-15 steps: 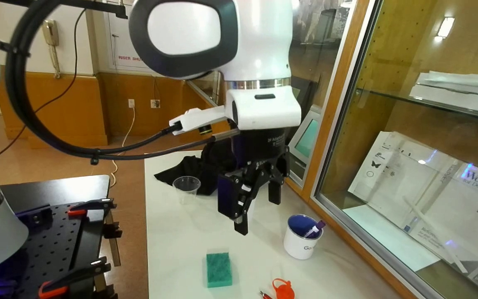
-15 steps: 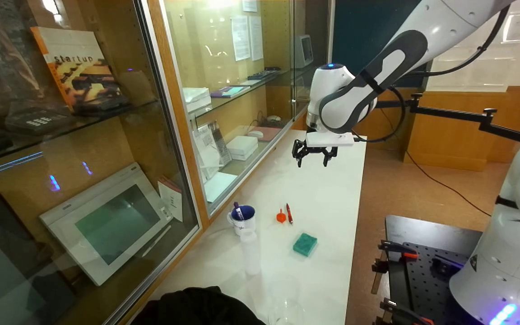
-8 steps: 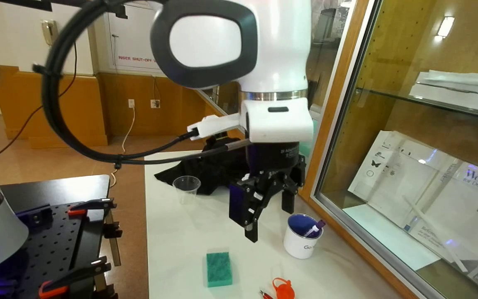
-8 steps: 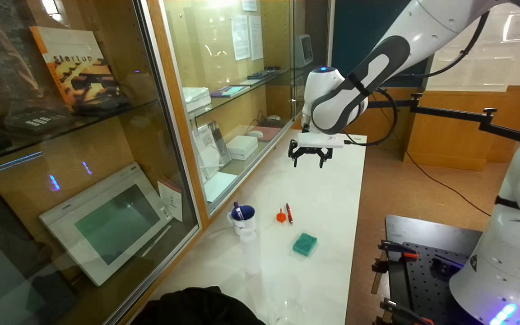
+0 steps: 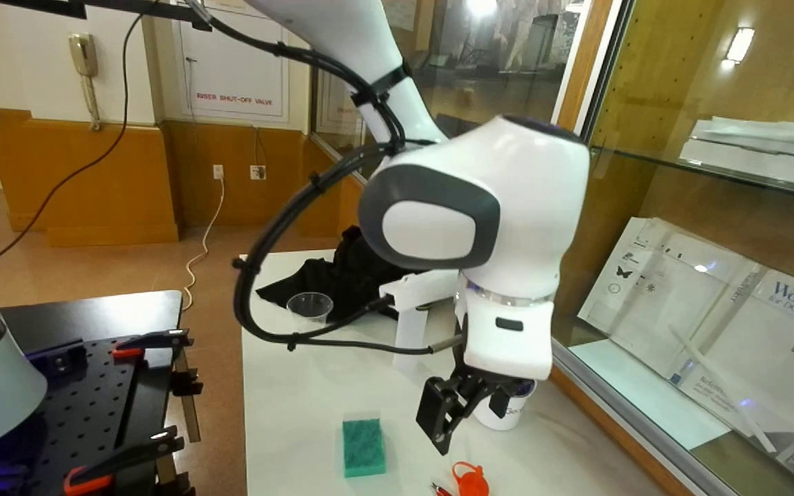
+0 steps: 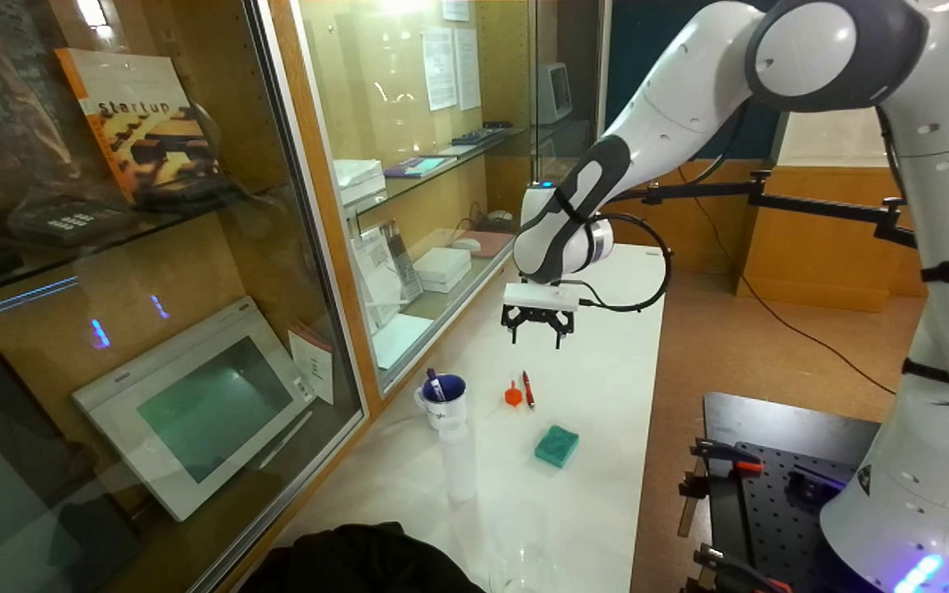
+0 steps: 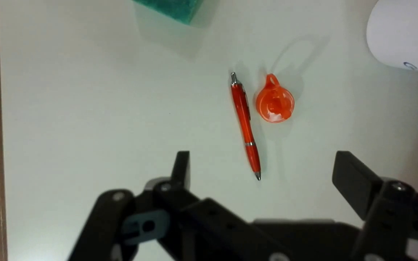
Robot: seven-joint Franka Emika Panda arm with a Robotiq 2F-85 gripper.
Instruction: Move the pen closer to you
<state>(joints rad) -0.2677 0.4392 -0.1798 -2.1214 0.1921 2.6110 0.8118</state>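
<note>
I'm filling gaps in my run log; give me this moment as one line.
pincer: open, above white table | pen: lying beside orange cap, apart | grasp: not yet made

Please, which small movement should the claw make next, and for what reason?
Probably lower the claw slightly toward the pen: it hangs open above the table, and in the wrist view the pen's writing end appears between its spread fingers. The orange cap lies close beside, so slowly seems wise.
</note>
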